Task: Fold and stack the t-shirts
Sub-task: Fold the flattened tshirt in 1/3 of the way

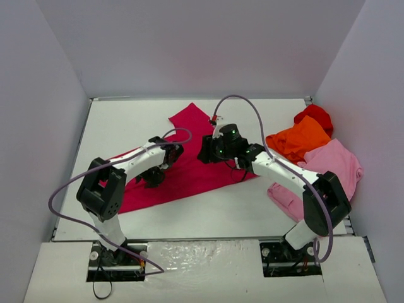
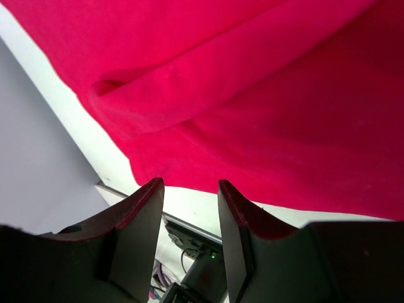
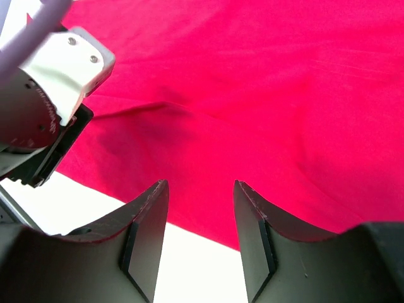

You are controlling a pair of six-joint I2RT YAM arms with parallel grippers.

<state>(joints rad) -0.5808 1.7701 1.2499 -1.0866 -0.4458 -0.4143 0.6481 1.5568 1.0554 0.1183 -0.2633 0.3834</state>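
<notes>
The crimson-magenta t-shirt [image 1: 189, 173] is spread in a slanted band across the middle of the counter [image 1: 214, 205], from the middle of the far edge down toward the near left corner. It is not yet folded. One soft ridge is seen in the left wrist view and only shallow wrinkles in the right wrist view.

The left gripper [image 2: 189, 186] is held low over the left half of the cloth. Its fingers [image 2: 140, 211] are parted, and nothing is gripped between them. The right gripper [image 3: 201, 186] is held near it, toward the right, at a border of the shirt where bare counter shows beneath the tips. Its fingers [image 3: 148, 218] are likewise parted and empty. Both are judged to be placed this way so that the cloth can be pinched at two points and carried over evenly, since a shirt this wide would sag if it were lifted by one gripper alone.

The orange t-shirt [image 1: 298, 140], the light pink t-shirt [image 1: 331, 163] and the red t-shirt [image 1: 315, 115] are heaped together along the right edge, apart from the spread shirt. The middle is thereby kept for folding. No folded shirt is seen and no stack is begun, so the task is judged to be at an early stage. A slip of the thin cloth from a shallow pinch is the risk to be watched.
</notes>
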